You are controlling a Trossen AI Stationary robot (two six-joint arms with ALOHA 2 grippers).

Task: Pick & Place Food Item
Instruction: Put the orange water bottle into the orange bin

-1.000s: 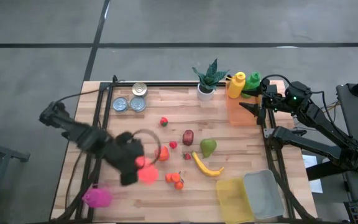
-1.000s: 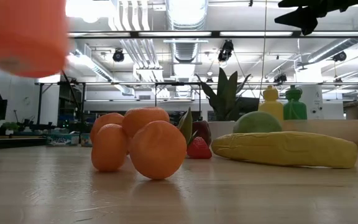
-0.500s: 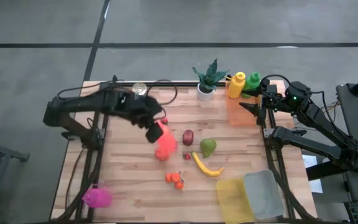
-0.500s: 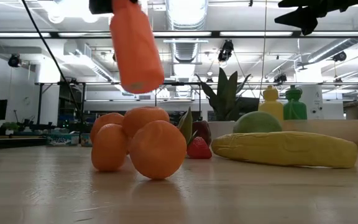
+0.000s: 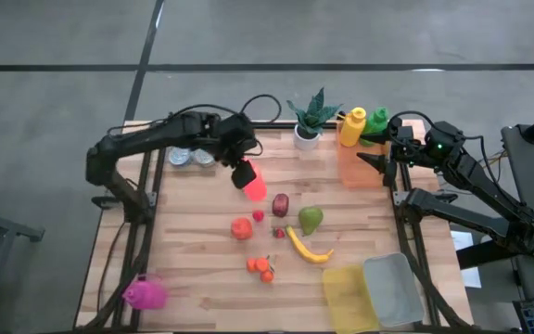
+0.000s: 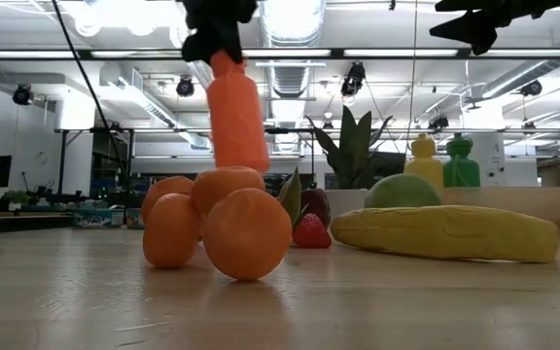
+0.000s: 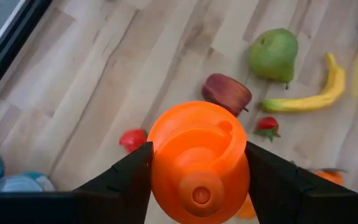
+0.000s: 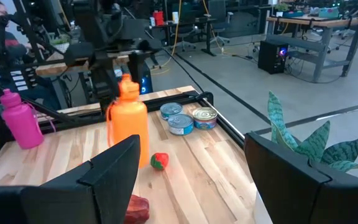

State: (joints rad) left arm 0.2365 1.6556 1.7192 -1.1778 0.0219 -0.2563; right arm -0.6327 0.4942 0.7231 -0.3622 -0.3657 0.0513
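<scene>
orange bottle (image 5: pixel 253 182) in left gripper (image 5: pixel 243 167)

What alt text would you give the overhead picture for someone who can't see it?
The left pincer holds an orange bottle above a wooden table scattered with toy fruit, including a banana and a green pear. The right arm waits at the table's far right corner.

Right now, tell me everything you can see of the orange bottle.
The orange bottle looks like smooth plastic: a plain cylinder with a narrower shoulder and a cap at its top. The left tool is shut on its top end, and the bottle hangs roughly upright, slightly tilted, in the air over the back left part of the table, above a small red fruit. Only the tool touches it.
</scene>
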